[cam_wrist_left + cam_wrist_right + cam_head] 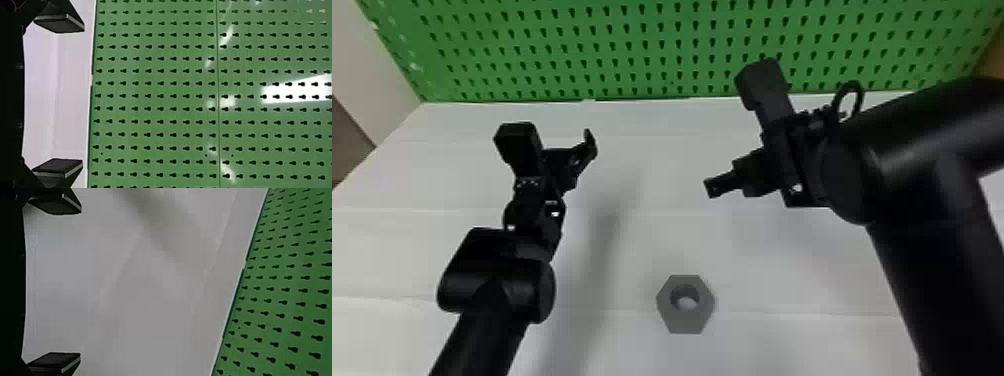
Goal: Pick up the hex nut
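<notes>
A gray hex nut [686,321] lay flat on a white table [652,240], closer to the robot than either gripper. The left gripper [78,95] and right gripper [78,283] were raised, empty, fingers spread wide. An off-center descent might have shoved the nut aside, or a shallow grip let it slip. No readable writing was visible.

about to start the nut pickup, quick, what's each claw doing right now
Left claw: open, fingers wide apart, nothing between them.
Right claw: open, fingers wide apart, nothing between them.
</notes>
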Controlling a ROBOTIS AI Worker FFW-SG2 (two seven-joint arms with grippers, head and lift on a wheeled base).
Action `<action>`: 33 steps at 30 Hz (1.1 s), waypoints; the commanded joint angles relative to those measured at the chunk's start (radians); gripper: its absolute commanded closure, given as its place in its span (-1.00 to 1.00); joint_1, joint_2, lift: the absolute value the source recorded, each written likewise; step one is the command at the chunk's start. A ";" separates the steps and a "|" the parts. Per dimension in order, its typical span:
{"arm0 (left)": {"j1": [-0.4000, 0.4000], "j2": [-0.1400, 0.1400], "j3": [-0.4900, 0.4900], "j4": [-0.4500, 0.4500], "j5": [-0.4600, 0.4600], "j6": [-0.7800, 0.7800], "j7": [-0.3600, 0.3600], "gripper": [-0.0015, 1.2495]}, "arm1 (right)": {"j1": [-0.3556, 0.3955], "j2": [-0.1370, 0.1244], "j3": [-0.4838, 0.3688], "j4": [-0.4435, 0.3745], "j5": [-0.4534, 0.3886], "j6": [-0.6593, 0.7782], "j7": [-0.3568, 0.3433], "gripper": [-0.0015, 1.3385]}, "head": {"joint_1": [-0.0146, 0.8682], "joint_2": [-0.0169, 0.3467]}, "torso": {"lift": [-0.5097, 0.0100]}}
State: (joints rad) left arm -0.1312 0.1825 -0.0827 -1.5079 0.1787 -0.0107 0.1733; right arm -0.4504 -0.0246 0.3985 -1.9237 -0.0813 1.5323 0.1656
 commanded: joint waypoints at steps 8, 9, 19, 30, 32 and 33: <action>-0.004 0.000 0.004 0.000 -0.005 0.000 0.000 -0.87 | -0.027 -0.003 0.045 0.092 -0.057 0.017 0.000 -1.00 | 0.81 -0.09 | 0.65; -0.004 0.000 0.004 0.002 -0.005 0.000 0.000 -0.87 | -0.028 -0.003 0.048 0.100 -0.061 0.019 0.000 -1.00 | 0.81 -0.09 | 0.65; -0.008 0.005 0.006 0.002 -0.011 0.000 0.000 -0.87 | -0.073 -0.005 0.098 0.173 -0.118 0.040 0.000 -1.00 | 0.81 -0.09 | 0.65; -0.019 0.011 0.008 0.002 -0.013 0.000 0.000 -0.87 | -0.096 -0.005 0.155 0.239 -0.137 0.040 0.000 -1.00 | 0.81 -0.09 | 0.65; -0.021 0.011 0.008 0.003 -0.013 0.000 0.000 -0.87 | -0.100 -0.005 0.166 0.253 -0.137 0.040 0.000 -1.00 | 0.81 -0.09 | 0.65; -0.021 0.011 0.008 0.003 -0.013 0.000 0.000 -0.87 | -0.103 -0.005 0.174 0.264 -0.137 0.040 0.000 -1.00 | 0.81 -0.09 | 0.65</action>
State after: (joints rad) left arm -0.1500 0.1931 -0.0752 -1.5062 0.1658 -0.0107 0.1733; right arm -0.5463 -0.0303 0.5498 -1.6891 -0.2177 1.5708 0.1657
